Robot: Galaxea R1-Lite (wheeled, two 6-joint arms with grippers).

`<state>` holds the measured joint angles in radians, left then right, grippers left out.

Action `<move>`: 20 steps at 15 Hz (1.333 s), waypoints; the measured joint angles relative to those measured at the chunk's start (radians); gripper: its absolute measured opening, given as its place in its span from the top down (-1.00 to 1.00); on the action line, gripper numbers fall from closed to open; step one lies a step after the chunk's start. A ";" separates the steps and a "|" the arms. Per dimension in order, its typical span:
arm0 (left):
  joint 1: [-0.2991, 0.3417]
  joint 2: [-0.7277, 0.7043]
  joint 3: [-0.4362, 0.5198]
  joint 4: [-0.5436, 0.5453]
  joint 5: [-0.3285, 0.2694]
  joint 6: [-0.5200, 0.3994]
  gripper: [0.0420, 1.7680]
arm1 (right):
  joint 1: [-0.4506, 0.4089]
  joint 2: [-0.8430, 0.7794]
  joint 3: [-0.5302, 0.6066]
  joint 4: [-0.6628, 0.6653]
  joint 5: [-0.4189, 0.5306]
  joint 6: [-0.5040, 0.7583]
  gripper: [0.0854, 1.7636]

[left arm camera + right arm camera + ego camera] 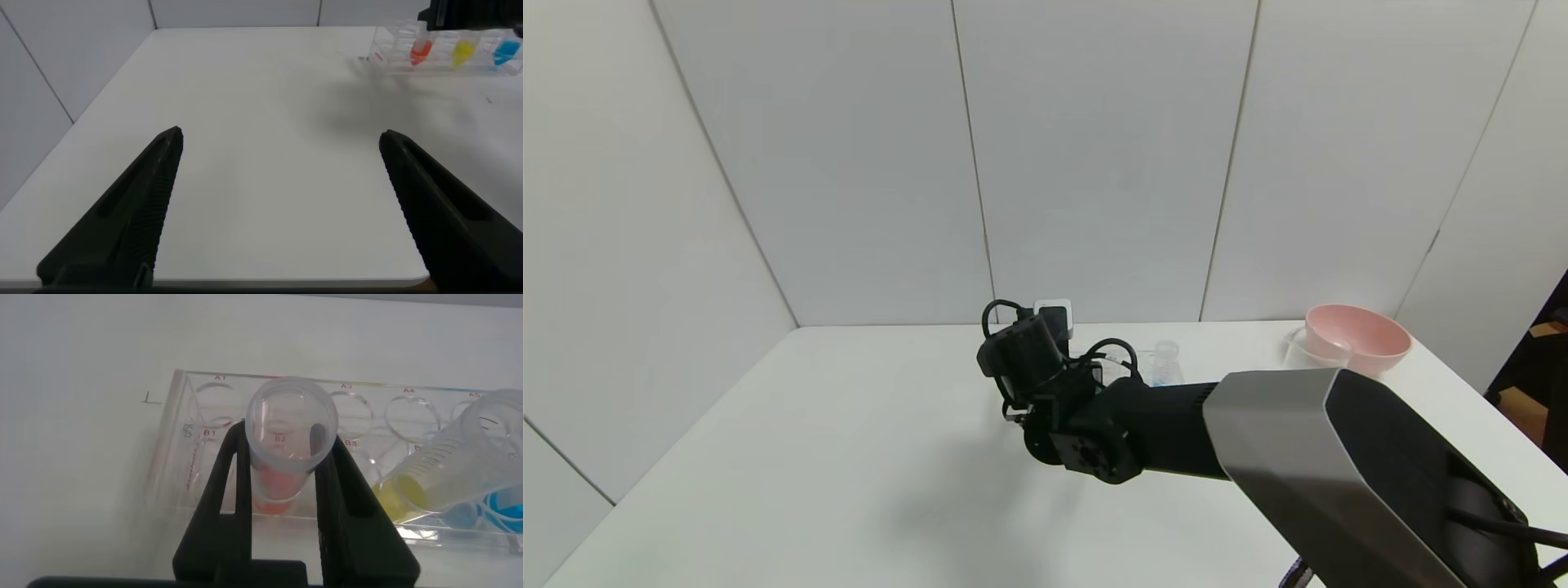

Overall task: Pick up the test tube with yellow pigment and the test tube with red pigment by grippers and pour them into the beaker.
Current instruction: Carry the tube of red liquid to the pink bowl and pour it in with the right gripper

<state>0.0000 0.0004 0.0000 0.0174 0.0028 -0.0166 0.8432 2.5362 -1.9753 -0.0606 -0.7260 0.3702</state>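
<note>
The test tube with red pigment stands in the clear rack. My right gripper has a finger pressed on each side of it, just below its rim. The test tube with yellow pigment leans in the rack beside it. In the left wrist view the red tube and the yellow tube stand far off under the right gripper. The beaker stands by the pink bowl at the back right. My left gripper is open and empty, raised at the table's near edge.
A blue-liquid tube stands in the rack past the yellow one. The pink bowl sits at the table's far right corner. My right arm stretches across the table and hides most of the rack in the head view.
</note>
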 joint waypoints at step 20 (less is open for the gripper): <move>0.000 0.000 0.000 0.000 0.000 0.000 -0.94 | 0.046 -0.346 0.355 -0.006 0.202 -0.121 0.49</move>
<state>0.0000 0.0004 0.0000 0.0174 0.0023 -0.0162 0.8889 2.1898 -1.6202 -0.0668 -0.5236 0.2491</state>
